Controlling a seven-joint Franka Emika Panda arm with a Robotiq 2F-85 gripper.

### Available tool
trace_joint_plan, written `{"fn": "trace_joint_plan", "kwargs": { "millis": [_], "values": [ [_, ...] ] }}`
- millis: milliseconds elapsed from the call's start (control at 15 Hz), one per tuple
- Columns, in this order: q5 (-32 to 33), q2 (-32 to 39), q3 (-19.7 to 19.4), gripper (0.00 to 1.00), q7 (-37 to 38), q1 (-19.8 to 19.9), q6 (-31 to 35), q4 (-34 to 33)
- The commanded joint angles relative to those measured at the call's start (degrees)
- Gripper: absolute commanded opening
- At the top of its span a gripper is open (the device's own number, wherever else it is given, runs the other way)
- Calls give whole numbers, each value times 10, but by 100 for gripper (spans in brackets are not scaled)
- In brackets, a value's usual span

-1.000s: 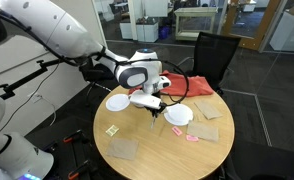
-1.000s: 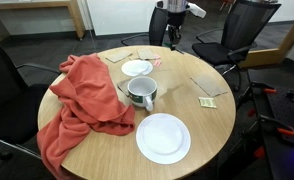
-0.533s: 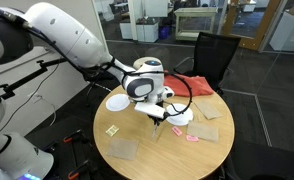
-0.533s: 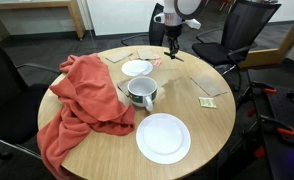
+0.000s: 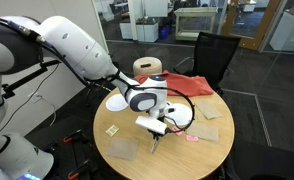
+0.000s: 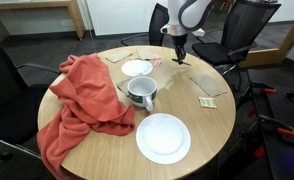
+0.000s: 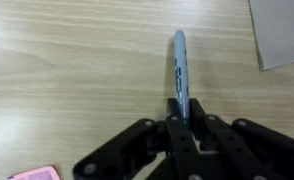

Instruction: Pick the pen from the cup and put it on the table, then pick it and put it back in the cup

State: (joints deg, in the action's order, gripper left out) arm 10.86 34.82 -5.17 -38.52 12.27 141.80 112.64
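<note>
Pincer (image 7: 182, 120) shut narrow on the pen (image 7: 179, 70): in the wrist view its black fingers (image 7: 200, 135) clamp the pen's near end, and the slim blue-grey barrel points straight away over the light wood table (image 7: 67, 60). Dark print runs along the barrel but is too small to read. No other writing or brand is legible in any view.

Only the wrist view shows the grip up close. Bare wood lies on both sides of the pen, a grey-brown mat (image 7: 282, 30) fills the upper right corner, and a pink object (image 7: 37, 174) sits at the lower left edge. Whether the pen's tip touches the wood cannot be told.

In an exterior view the pincer (image 6: 178, 52) hangs low over the far part of the table (image 6: 187, 110), well apart from the cup (image 6: 141, 93). The grey cup stands near the middle, just beside a red cloth (image 6: 82, 100) that drapes over the table edge. It sits between a small plate (image 6: 137, 68) and a larger plate (image 6: 163, 137).

In an exterior view the arm blocks the cup. The pincer (image 5: 155, 130) is low between a mat (image 5: 123, 149) near the rim and a pink object (image 5: 193, 138). A tan cylinder (image 5: 145, 66) shows behind the arm.
</note>
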Motion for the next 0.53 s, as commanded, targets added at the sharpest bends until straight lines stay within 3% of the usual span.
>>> {"fn": "trace_joint_plan", "kwargs": {
  "millis": [0,467],
  "values": [
    [23,5,-3,41,13,3,3,-1],
    [4,-63,16,92,13,4,6,37]
  ]
}}
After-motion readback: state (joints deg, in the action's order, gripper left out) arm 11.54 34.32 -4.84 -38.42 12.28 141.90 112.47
